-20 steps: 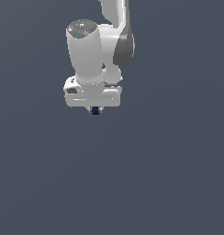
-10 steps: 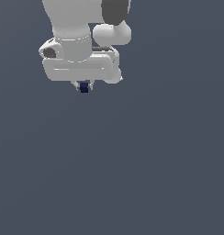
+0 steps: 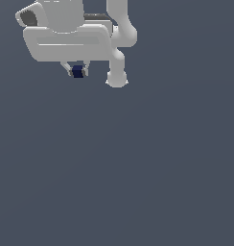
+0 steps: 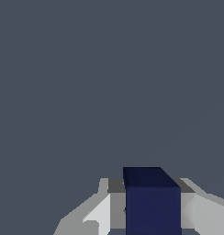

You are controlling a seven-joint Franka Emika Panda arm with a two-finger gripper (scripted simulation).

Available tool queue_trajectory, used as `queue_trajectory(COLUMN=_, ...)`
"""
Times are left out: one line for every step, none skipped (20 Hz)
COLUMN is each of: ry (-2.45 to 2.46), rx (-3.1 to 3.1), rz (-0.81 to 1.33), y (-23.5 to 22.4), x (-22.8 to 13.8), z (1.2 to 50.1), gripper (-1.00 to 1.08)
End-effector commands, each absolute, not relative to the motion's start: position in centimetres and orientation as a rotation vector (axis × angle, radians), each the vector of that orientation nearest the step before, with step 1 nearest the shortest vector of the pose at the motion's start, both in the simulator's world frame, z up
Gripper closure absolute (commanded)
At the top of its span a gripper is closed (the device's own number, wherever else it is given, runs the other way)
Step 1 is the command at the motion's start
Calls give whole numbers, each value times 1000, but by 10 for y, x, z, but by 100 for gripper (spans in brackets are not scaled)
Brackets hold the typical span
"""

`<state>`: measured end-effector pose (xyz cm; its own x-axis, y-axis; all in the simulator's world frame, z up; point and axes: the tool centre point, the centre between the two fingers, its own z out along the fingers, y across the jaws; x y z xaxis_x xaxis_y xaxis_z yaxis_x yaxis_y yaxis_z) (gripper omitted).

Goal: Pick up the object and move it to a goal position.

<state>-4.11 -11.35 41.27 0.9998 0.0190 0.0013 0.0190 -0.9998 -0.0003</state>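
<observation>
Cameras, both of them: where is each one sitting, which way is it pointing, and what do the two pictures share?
Exterior view: off the arm, its exact spot unknown; it shows the white arm and the gripper shut on the navy cube over plain grey ground.
Wrist view: on the wrist, looking past the fingers at the cube against grey.
Shared: the cube and the fingers gripping it.
</observation>
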Motion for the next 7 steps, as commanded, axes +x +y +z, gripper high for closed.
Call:
queue_trajectory(ry=-30, rx=-3141, rz=0, y=-116, x=-41, z=422, gripper=108)
queue_trajectory(ry=-31, rx=-3142, rz=0, y=-116, x=-41, z=424, gripper=108)
queue_trajectory(ry=-31, rx=-3142, rz=0, y=-117, x=-41, z=426, gripper=108)
queue_trajectory(ry=-31, rx=-3142, rz=0, y=-117, x=-41, z=427, gripper=108)
queue_trajectory(ry=-31, rx=-3142, rz=0, y=-117, x=-40, z=428, gripper=108)
queue_trajectory(ry=-31, rx=-3142, rz=0, y=-117, x=-40, z=428, gripper=108)
queue_trajectory(ry=-31, rx=-3142, rz=0, y=-117, x=-40, z=428, gripper=108)
